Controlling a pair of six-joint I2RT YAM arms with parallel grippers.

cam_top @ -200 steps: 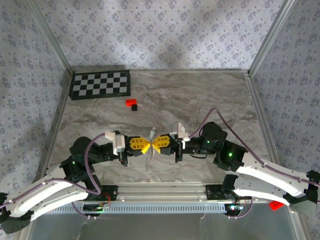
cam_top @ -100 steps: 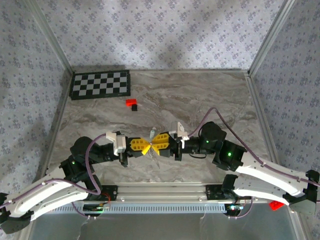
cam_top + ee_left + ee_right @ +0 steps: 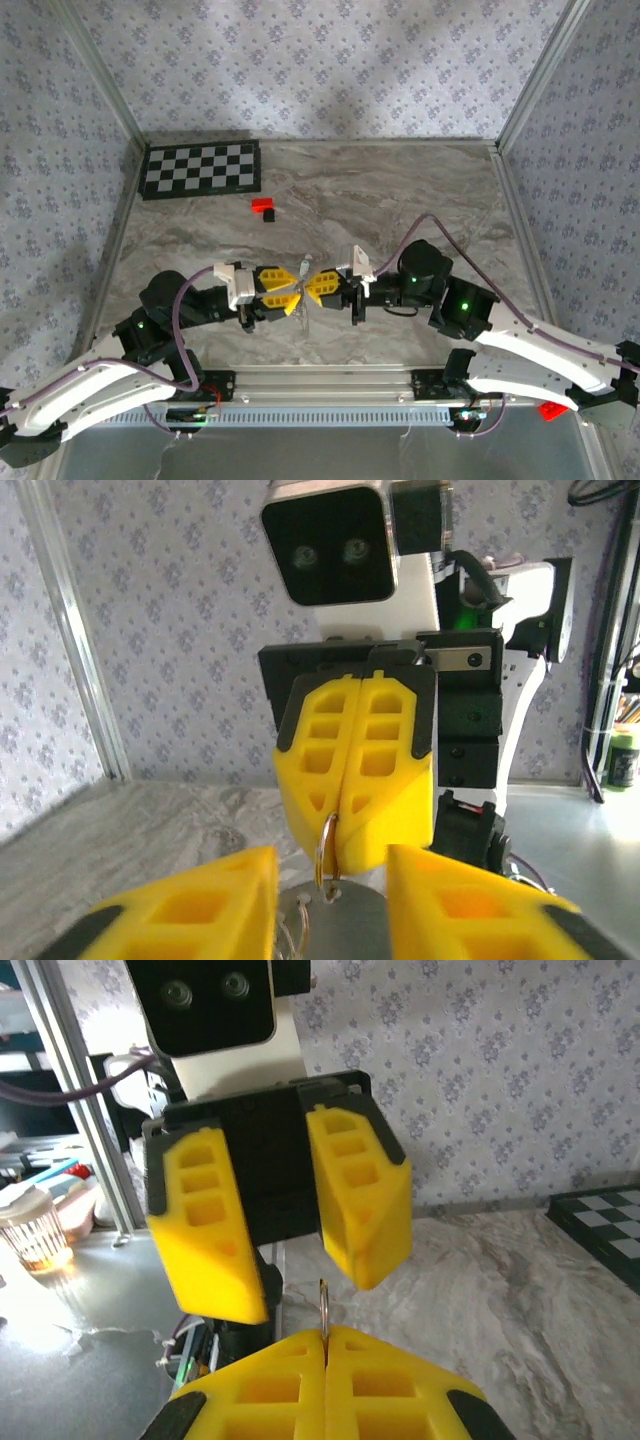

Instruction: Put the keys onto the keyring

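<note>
Keyring (image 3: 325, 848) in right tool (image 3: 313, 288), left tool (image 3: 287, 292) opposite

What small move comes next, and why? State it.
Probably close the left gripper on the key. The gripper stands open either side of that key, which seems to hang below the keyring that the right gripper pinches shut.

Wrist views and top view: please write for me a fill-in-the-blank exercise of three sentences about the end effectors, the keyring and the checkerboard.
1. The right end effector is ____ on the keyring.
2. The left end effector, facing it, is ____.
3. The checkerboard lies in the far ____ corner of the table.

Missing words: shut; open; left.
</note>
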